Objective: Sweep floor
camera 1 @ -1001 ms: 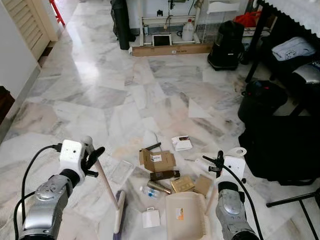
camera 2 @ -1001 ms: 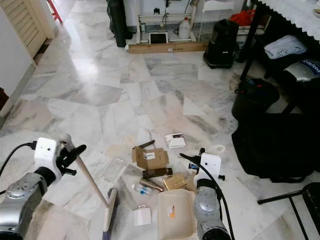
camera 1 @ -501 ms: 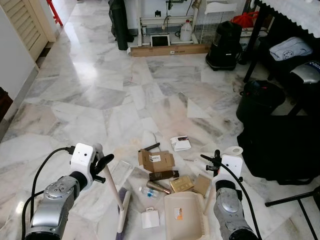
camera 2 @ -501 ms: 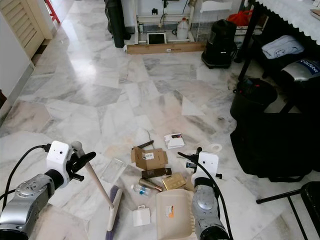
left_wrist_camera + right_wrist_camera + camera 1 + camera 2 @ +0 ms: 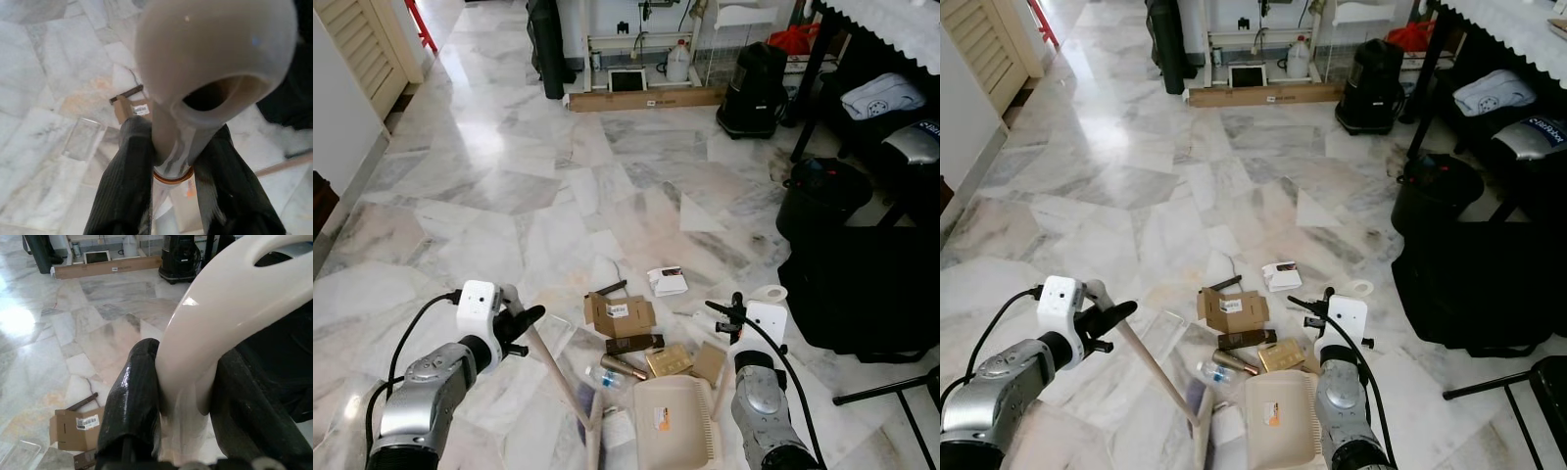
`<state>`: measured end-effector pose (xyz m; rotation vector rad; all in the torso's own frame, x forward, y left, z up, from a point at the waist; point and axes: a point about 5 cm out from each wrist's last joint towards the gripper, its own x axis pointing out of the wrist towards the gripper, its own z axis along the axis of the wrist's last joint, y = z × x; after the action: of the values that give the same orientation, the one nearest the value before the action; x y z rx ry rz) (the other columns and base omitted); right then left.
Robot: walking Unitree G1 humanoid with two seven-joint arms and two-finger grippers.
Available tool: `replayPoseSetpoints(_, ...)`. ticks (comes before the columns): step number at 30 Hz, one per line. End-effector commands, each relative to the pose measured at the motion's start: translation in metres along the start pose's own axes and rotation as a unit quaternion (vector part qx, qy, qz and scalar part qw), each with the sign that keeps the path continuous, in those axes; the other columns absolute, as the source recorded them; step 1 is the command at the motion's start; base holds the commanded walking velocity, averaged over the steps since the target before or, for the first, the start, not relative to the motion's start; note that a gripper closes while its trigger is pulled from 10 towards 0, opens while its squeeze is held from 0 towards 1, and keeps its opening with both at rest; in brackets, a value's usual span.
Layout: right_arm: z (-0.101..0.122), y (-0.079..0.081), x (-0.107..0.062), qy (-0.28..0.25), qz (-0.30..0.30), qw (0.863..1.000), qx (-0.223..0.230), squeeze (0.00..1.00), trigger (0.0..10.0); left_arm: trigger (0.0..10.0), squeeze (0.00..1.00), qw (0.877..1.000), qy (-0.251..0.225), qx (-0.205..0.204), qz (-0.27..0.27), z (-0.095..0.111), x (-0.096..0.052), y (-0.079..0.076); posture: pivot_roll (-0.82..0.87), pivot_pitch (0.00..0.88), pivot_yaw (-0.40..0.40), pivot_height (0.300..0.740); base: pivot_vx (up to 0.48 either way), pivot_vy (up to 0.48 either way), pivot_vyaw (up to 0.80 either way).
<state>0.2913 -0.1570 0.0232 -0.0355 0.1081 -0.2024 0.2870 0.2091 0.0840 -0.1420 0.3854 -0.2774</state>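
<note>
Presently, a pale round-shafted broom (image 5: 570, 389) is clamped between the ribbed black fingers of the left gripper (image 5: 514, 325), its head down beside the litter. A smooth cream plastic dustpan (image 5: 674, 423), ridged along one edge, is held by its looped handle in the closed right gripper (image 5: 728, 315). Flattened cardboard (image 5: 620, 314), a small bottle (image 5: 603, 374) and wrappers are scattered on glossy veined marble floor (image 5: 509, 186). Open floor lies ahead; black bags (image 5: 867, 289) crowd the right edge.

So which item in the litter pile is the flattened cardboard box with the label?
On the marble floor, find the litter just ahead of the beige dustpan. The cardboard box lies at the pile's far side, brown and opened flat, the only piece bearing a white printed label.
</note>
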Motion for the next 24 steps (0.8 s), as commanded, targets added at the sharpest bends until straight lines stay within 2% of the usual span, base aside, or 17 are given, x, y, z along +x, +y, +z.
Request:
replayPoseSetpoints(1,-0.017,0.012,-0.01,0.049,0.017,0.998,0.02,0.0,10.0,10.0,0.0,0.999,0.011,-0.052,-0.005,-0.006,0.003,-0.003,0.13,0.071,0.026,0.74,0.0,0.0,0.0)
replayPoseSetpoints(4,-0.016,0.012,-0.01,0.048,0.018,0.998,0.02,0.0,10.0,10.0,0.0,0.998,0.008,-0.068,-0.006,-0.004,0.006,-0.005,0.13,0.072,0.025,0.74,0.0,0.0,0.0)
replayPoseSetpoints(9,-0.015,0.011,-0.009,0.045,0.018,0.999,0.02,0.0,10.0,10.0,0.0,0.993,-0.037,-0.114,-0.019,0.01,0.007,-0.01,0.13,0.081,0.019,0.74,0.0,0.0,0.0)
replayPoseSetpoints(14,-0.015,0.011,-0.009,0.045,0.017,0.999,0.02,0.0,10.0,10.0,0.0,0.992,-0.069,-0.1,-0.015,0.022,0.003,-0.006,0.14,0.082,0.02,0.74,0.0,0.0,0.0)
replayPoseSetpoints(15,-0.015,0.011,-0.009,0.045,0.017,0.999,0.02,0.0,10.0,10.0,0.0,0.994,-0.074,-0.08,-0.009,0.025,0.002,-0.005,0.14,0.083,0.02,0.74,0.0,0.0,0.0)
replayPoseSetpoints(17,-0.014,0.011,-0.009,0.041,0.015,0.999,0.021,0.0,10.0,10.0,0.0,0.995,-0.101,-0.005,0.005,0.035,0.0,-0.007,0.14,0.083,0.02,0.74,0.0,0.0,0.0)
replayPoseSetpoints(19,-0.012,0.011,-0.008,0.036,0.015,0.999,0.022,0.0,10.0,10.0,0.0,0.989,-0.144,0.033,0.017,0.047,-0.003,-0.01,0.14,0.081,0.021,0.74,0.0,0.0,0.0)
replayPoseSetpoints(20,-0.012,0.011,-0.008,0.036,0.015,0.999,0.022,0.0,10.0,10.0,0.0,0.989,-0.144,0.033,0.017,0.047,-0.003,-0.01,0.14,0.081,0.021,0.74,0.0,0.0,0.0)
replayPoseSetpoints(22,-0.01,0.01,-0.006,0.031,0.012,0.999,0.024,0.0,10.0,10.0,0.0,0.977,-0.206,0.057,0.022,0.067,-0.008,-0.017,0.14,0.075,0.02,0.74,0.0,0.0,0.0)
replayPoseSetpoints(24,-0.009,0.007,-0.006,0.027,0.007,0.999,0.022,0.0,10.0,10.0,0.0,0.966,-0.233,0.106,0.027,0.077,-0.01,-0.022,0.14,0.066,0.019,0.74,0.0,0.0,0.0)
